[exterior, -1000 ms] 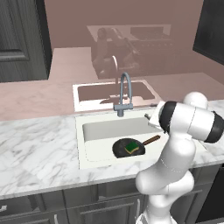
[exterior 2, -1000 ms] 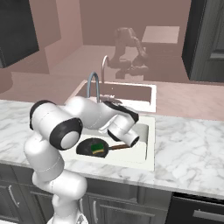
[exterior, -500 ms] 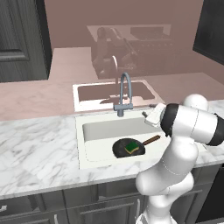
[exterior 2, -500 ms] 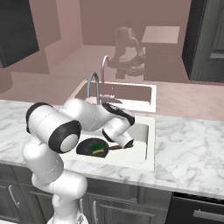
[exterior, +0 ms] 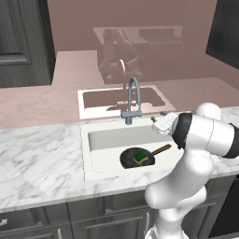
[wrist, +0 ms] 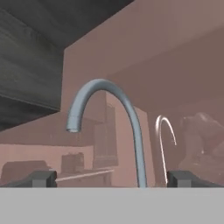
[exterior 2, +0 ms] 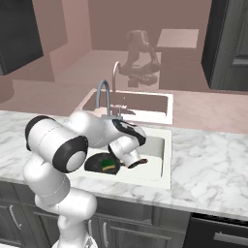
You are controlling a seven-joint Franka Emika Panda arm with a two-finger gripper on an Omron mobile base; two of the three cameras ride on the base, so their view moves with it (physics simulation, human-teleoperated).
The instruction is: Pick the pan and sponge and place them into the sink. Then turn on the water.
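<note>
The black pan lies in the white sink, near its middle, with its brown handle pointing right. The yellow-green sponge rests inside the pan. In the right base view the pan, the sponge and the sink show beside my arm. My gripper hovers above the sink's right rear corner, just right of the grey gooseneck faucet. In the hand view the faucet rises straight ahead between my open gripper fingertips, with nothing held. No water shows at the spout.
Marble counter runs on both sides of the sink. The pink back wall mirrors a second basin and faucet behind the real ones. Dark cabinets stand at the far left and right.
My hand has turned and drawn in a little toward the faucet. The jaws stay wide. Pan and sponge have not moved.
</note>
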